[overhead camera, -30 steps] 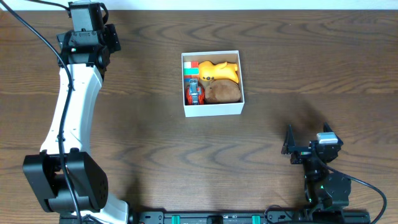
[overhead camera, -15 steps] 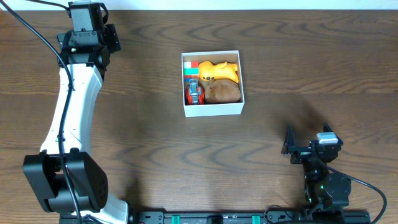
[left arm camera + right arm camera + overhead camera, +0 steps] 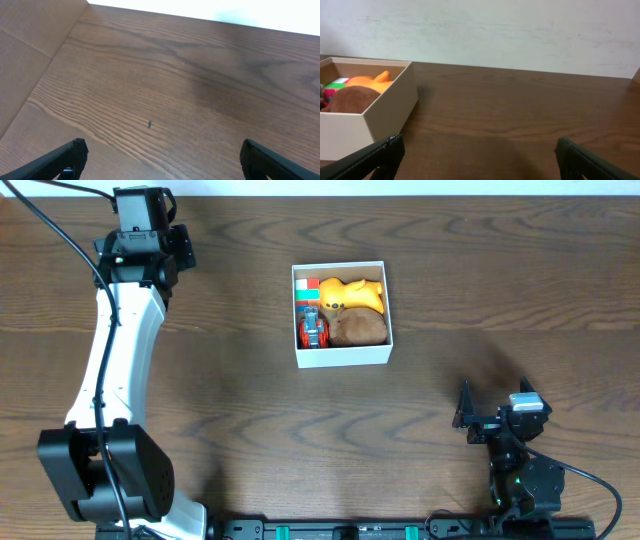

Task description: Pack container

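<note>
**Item 1. Container** [image 3: 345,356]: a square, shallow box, white outside and tan inside. It stands open-topped on the surface [image 3: 230,400], slightly toward the far side of the middle. In the right wrist view it sits at the left edge of the frame.

**Item 2. Contents.**
- A yellow toy [image 3: 352,293] lies along the far wall.
- A brown plush [image 3: 357,328] is in the near right corner, touching the yellow toy.
- A red wheeled toy [image 3: 315,332] stands against the left wall.
- A coloured block [image 3: 307,290] is in the far left corner.

The pieces are wedged side by side, which likely lets all four fit below the rim. No toy shows outside the box in the overhead view, so the packing looks done or nearly so.

**Item 3. Left pincer** [image 3: 162,152]: its fingers are spread wide and nothing is between them. It hangs over bare wood at the far left corner, well apart from the container. It is just starting to move and leaves the box unobstructed.

**Item 4. Right pincer** [image 3: 477,150]: it is likewise spread wide and holds nothing. It sits low near the right front edge and faces the far edge of the table, with the container off to its left. This looks like a resting pose rather than an approach.
</note>
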`<control>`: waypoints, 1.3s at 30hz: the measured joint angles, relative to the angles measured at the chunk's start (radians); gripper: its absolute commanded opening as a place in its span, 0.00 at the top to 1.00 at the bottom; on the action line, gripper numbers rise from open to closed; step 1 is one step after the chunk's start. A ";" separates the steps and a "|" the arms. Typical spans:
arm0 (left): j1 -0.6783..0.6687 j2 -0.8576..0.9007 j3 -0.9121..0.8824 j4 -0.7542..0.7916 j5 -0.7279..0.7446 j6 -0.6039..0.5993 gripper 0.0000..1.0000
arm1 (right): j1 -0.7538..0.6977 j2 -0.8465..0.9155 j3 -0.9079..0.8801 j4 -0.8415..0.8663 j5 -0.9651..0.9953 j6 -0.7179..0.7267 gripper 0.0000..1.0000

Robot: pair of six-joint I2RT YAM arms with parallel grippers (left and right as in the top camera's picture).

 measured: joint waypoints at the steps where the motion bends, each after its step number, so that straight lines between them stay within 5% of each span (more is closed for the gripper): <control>1: -0.004 -0.008 0.000 -0.003 0.000 0.000 0.02 | 0.000 0.000 0.000 0.000 0.000 0.000 0.01; 7: -0.016 -0.190 -0.018 -0.006 0.003 -0.011 0.02 | 0.000 0.000 0.000 0.000 0.000 0.000 0.01; 15: -0.016 -0.649 -0.066 -0.142 0.024 -0.052 0.02 | 0.000 -0.001 0.000 0.000 0.000 0.000 0.01; 25: -0.016 -1.181 -0.412 -0.162 0.102 -0.056 0.02 | 0.000 -0.001 0.000 0.000 0.000 0.000 0.01; 39: -0.016 -1.511 -1.099 0.407 0.130 -0.128 0.02 | 0.000 -0.001 0.000 0.000 0.000 0.000 0.01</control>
